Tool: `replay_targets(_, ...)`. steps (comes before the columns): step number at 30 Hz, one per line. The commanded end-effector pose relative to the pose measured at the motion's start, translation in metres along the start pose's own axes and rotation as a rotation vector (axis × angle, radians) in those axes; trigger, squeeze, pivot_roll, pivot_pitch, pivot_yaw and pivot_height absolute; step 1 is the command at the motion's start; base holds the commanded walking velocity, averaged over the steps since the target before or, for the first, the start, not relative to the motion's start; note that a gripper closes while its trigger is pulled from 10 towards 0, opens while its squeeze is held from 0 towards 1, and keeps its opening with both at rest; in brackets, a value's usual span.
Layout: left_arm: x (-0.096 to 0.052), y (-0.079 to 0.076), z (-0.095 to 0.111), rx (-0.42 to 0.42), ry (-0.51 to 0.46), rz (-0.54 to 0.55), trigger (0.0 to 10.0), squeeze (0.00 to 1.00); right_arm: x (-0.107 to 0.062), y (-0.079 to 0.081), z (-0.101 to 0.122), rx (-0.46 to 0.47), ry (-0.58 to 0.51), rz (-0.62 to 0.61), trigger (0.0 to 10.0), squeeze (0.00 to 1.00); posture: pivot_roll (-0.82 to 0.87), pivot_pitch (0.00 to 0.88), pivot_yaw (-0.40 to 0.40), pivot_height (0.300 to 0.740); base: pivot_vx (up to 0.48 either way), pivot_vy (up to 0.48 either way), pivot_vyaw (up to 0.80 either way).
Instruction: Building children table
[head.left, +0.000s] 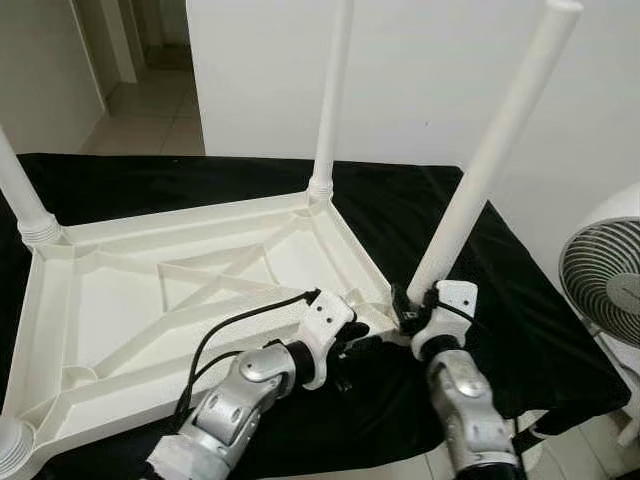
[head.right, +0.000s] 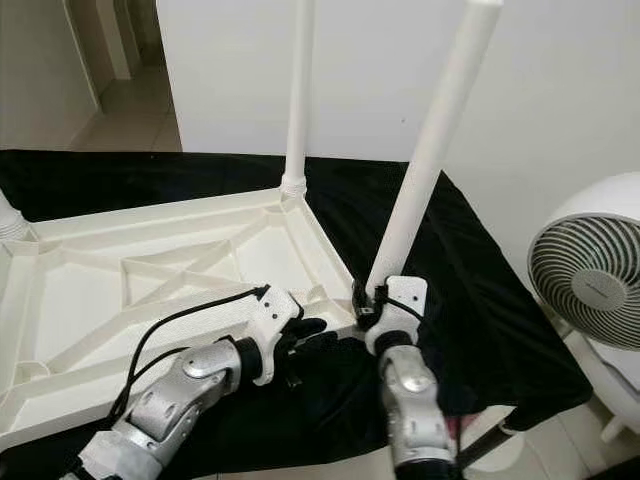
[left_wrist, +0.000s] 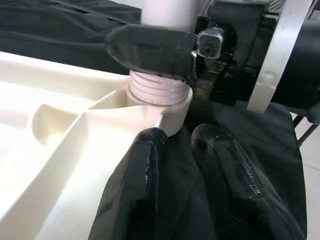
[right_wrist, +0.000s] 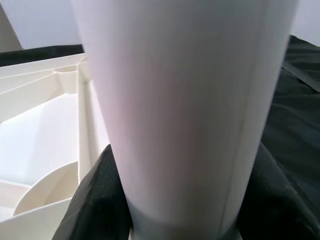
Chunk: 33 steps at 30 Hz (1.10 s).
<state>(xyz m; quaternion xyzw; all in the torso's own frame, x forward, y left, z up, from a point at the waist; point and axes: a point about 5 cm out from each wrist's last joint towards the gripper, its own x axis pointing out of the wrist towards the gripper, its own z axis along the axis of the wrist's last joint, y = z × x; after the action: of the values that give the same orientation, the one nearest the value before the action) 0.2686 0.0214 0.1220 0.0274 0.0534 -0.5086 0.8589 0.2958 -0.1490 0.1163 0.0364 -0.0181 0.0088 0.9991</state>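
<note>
A white plastic table top (head.left: 120, 300) lies upside down on a black cloth. Legs stand up from its far corner (head.left: 331, 100), its left corner (head.left: 20, 200) and its near-left corner (head.left: 10, 440). A fourth leg (head.left: 490, 150) leans slightly over the near-right corner. My right gripper (head.left: 408, 312) is shut on that leg just above its ribbed end (left_wrist: 157, 90), which sits in the corner socket (left_wrist: 172, 112). In the right wrist view the leg (right_wrist: 185, 100) runs between both fingers (right_wrist: 90, 200). My left gripper (left_wrist: 180, 135) hovers shut over the cloth beside the socket, holding nothing.
A white floor fan (head.left: 605, 280) stands close on the right beyond the cloth's edge. A white wall (head.left: 430, 70) rises behind the table. An open doorway (head.left: 150, 60) with tiled floor lies at the back left. A black cable (head.left: 240, 320) loops over my left forearm.
</note>
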Motion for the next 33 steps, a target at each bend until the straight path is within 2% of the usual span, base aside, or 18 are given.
replay_targets(1,0.003,-0.002,0.002,0.011,-0.009,-0.001,10.0,0.0,-0.002,0.0,-0.01,0.028,0.065,-0.031,10.0,0.0,-0.01,0.004,-0.067,0.74,0.0,0.0,0.0)
replay_targets(5,0.003,-0.004,0.001,0.011,-0.015,-0.008,10.0,0.0,-0.003,0.001,-0.009,0.04,0.073,-0.04,10.0,0.0,-0.01,0.004,-0.067,0.74,0.0,0.0,0.0)
replay_targets(6,0.003,-0.004,0.0,0.018,-0.015,-0.008,10.0,0.0,-0.004,0.001,-0.009,0.033,0.078,-0.042,10.0,0.92,-0.01,0.004,-0.066,0.74,0.0,0.0,0.0)
replay_targets(7,0.002,-0.002,-0.001,0.014,-0.015,-0.005,10.0,0.0,-0.005,0.0,-0.008,0.033,0.079,-0.04,10.0,1.0,-0.02,0.004,-0.063,0.74,0.0,0.0,0.0)
replay_targets(12,0.002,0.0,-0.003,0.013,-0.014,-0.003,10.0,0.0,-0.006,-0.001,-0.006,0.041,0.08,-0.026,10.0,1.0,-0.02,0.003,-0.064,0.74,0.0,0.0,0.0)
replay_targets(16,0.002,0.001,-0.004,0.021,-0.012,-0.002,10.0,0.0,-0.005,0.0,-0.002,0.052,0.07,0.047,10.0,1.0,-0.02,0.001,-0.064,0.74,0.0,0.0,0.0)
replay_targets(18,0.001,0.003,-0.003,0.028,-0.01,0.001,10.0,0.0,-0.005,-0.003,0.003,0.013,0.065,0.207,10.0,1.0,-0.02,0.0,-0.068,0.74,0.0,0.0,0.0)
replay_targets(19,0.0,0.005,-0.003,0.031,-0.01,0.004,10.0,0.0,-0.004,-0.01,0.006,-0.004,0.072,0.281,10.0,0.0,-0.01,0.0,-0.072,0.74,0.0,0.0,0.0)
replay_targets(21,0.0,0.006,-0.003,0.034,-0.011,0.006,10.0,0.0,-0.003,-0.019,0.01,-0.031,0.077,0.357,10.0,0.0,-0.01,0.0,-0.074,0.74,0.0,0.0,0.0)
replay_targets(22,0.0,0.006,-0.003,0.034,-0.011,0.006,10.0,0.0,-0.003,-0.019,0.01,-0.031,0.077,0.357,10.0,0.0,-0.01,0.0,-0.074,0.74,0.0,0.0,0.0)
replay_targets(24,-0.001,0.006,-0.002,0.034,-0.015,0.01,10.0,0.0,0.001,-0.032,0.018,-0.104,0.042,0.44,10.0,0.0,-0.01,0.0,-0.072,0.74,0.0,0.0,0.0)
replay_targets(28,-0.001,0.007,-0.001,0.034,-0.018,0.011,10.0,0.0,0.004,-0.042,0.023,-0.146,0.034,0.511,10.0,0.0,-0.01,0.0,-0.069,0.74,0.0,0.0,0.0)
replay_targets(33,-0.001,0.006,-0.001,0.038,-0.017,0.001,10.0,0.0,0.022,-0.053,0.031,-0.241,0.069,0.643,10.0,0.0,-0.01,0.0,-0.065,0.74,0.0,0.0,0.0)
